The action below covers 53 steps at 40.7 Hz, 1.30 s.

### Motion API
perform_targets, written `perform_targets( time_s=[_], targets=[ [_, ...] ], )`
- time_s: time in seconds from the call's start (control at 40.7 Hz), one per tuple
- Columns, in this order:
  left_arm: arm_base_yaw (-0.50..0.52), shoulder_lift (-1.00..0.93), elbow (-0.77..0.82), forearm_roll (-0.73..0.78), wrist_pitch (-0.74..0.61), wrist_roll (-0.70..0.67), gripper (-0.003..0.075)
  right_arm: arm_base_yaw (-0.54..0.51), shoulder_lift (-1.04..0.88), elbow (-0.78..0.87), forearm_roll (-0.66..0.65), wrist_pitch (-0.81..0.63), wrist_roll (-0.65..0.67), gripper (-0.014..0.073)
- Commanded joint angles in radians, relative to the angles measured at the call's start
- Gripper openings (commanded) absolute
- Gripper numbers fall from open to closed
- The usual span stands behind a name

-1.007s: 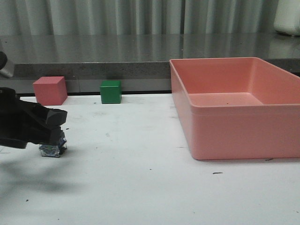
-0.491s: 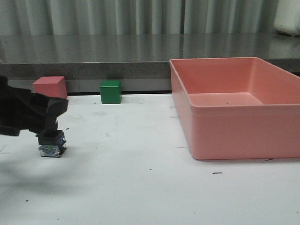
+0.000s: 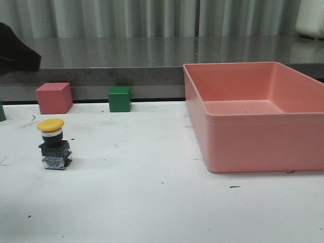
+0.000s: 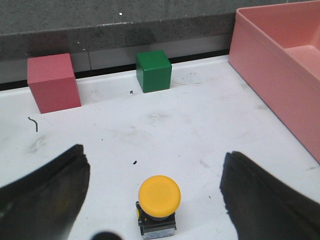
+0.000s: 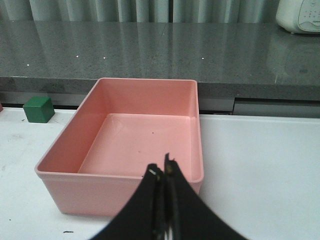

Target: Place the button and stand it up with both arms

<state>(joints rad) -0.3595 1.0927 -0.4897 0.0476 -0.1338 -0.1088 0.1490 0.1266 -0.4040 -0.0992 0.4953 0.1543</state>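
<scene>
While button [image 3: 52, 143] upright on scuffed white table [image 3: 152, 202], left fingers [image 4: 45, 187] wide, right fingers [image 5: 162, 175] seemingly together.

A bench [image 3: 152, 202] carries everything. The button [image 3: 53, 144] stands upright near its left side, cap on top, base block on the bench surface. Farther back, along the bench's far edge, sit two cubes: one cube [image 3: 53, 97] behind the button, a smaller cube [image 3: 120, 98] to its right. A large open bin [image 3: 253, 147] occupies the right side, well apart from the button. The left hand [image 4: 155, 200] is above the button, its fingers open, not touching it.
</scene>
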Motion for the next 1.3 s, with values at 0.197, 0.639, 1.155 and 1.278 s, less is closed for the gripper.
perform_targets(
  time_s=[0.197,0.639,1.155,1.278],
  targets=[
    [0.001,-0.323,-0.037,-0.009,0.279,-0.009,0.0161,-0.006,0.012,-0.026,-0.016,-0.085,-0.011,-0.0062],
    [0.001,-0.66,0.016,-0.004,0.48,-0.009,-0.002,-0.006,0.012,-0.026,-0.016,-0.085,-0.011,-0.0062],
    [0.001,-0.964,0.096,-0.004,0.406,-0.009,-0.002,-0.006,0.012,-0.026,-0.016,-0.085,-0.011,-0.0062],
    [0.001,-0.964,0.096,-0.004,0.396,-0.009,-0.002,-0.006,0.012,-0.026,-0.016,-0.085,-0.011,-0.0062]
  ],
)
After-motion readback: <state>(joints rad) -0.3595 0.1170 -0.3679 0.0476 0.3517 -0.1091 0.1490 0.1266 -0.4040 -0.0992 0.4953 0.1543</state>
